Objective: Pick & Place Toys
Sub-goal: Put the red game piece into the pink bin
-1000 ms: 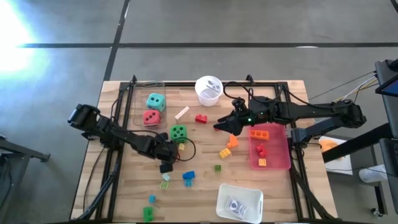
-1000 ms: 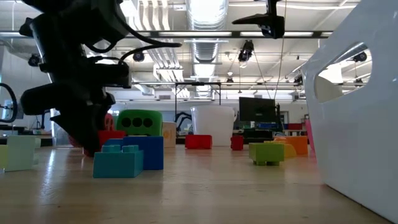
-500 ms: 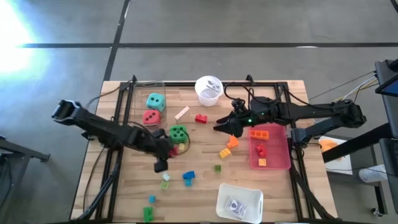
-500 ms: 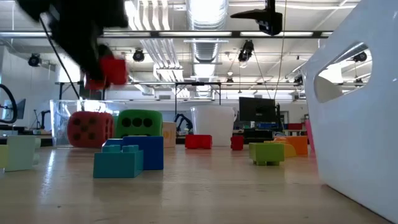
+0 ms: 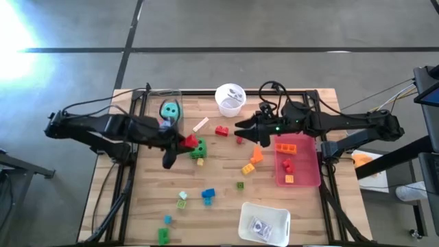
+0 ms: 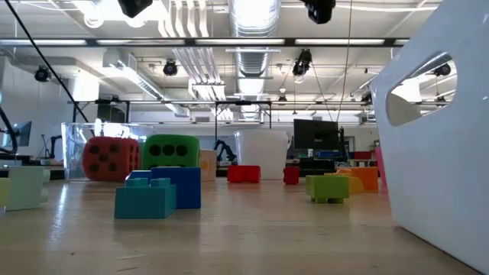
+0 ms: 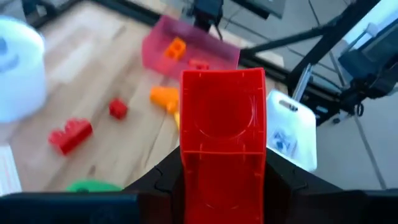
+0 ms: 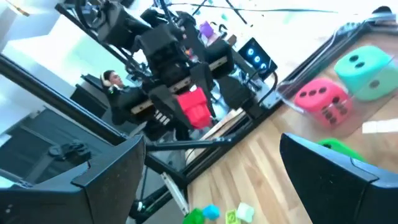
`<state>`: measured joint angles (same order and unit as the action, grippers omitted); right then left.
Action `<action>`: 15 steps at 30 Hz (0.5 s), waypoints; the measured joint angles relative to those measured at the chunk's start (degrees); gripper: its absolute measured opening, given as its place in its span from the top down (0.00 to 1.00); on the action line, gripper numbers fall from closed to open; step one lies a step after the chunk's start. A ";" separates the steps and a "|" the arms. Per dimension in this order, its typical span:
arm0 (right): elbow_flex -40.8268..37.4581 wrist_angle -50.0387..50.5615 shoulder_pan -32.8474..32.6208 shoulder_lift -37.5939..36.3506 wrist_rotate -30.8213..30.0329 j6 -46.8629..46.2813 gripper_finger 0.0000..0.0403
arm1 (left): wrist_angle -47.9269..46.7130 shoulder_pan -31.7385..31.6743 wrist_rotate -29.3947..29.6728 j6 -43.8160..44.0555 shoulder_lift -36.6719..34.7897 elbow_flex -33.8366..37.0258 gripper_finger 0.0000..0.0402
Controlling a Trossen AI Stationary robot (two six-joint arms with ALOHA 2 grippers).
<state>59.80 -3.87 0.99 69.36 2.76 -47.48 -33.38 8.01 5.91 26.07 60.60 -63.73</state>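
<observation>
High view showed the left gripper [image 5: 184,141] clamped on a red brick [image 5: 188,141], raised above the green die [image 5: 197,146]. The pink tray [image 5: 306,178] held perhaps four bricks; many lay loose. The right gripper [image 5: 241,129] hung open.

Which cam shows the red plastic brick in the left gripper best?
Left wrist view: the red plastic brick looms large, clamped in the left gripper. High view shows it as a small red spot beside the green die. Right wrist view shows it farther off. Low view misses it.
</observation>
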 joint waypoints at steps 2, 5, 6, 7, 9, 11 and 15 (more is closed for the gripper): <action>0.19 0.05 -0.02 0.02 -0.27 0.81 0.10 | -0.76 -1.39 -0.33 -1.61 1.11 -2.08 0.67; 0.60 0.20 -0.02 0.02 -1.64 1.85 0.10 | -0.87 -3.16 -1.02 -3.55 2.97 -4.88 0.67; 0.81 0.09 -0.02 0.02 -2.09 2.64 0.10 | -0.49 -3.67 -1.03 -3.92 3.66 -5.71 0.67; 0.97 0.01 -0.02 0.02 -2.93 3.23 0.10 | 0.48 -4.28 -1.05 -4.07 4.36 -6.47 0.67; 1.36 0.03 -0.02 0.02 -3.57 4.30 0.10 | 2.69 -5.60 -1.09 -4.06 5.51 -7.37 0.67; 1.80 0.00 -0.02 0.02 -4.45 4.65 0.10 | 5.94 -6.71 -1.23 -3.93 6.43 -7.92 0.67; 2.28 -1.94 -0.02 0.02 -5.00 4.70 0.10 | 13.12 -8.66 -4.27 -3.74 7.35 -8.43 0.67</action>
<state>62.09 -5.80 0.97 69.38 -2.24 -42.78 -20.26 -0.65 1.64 22.33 67.95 -72.16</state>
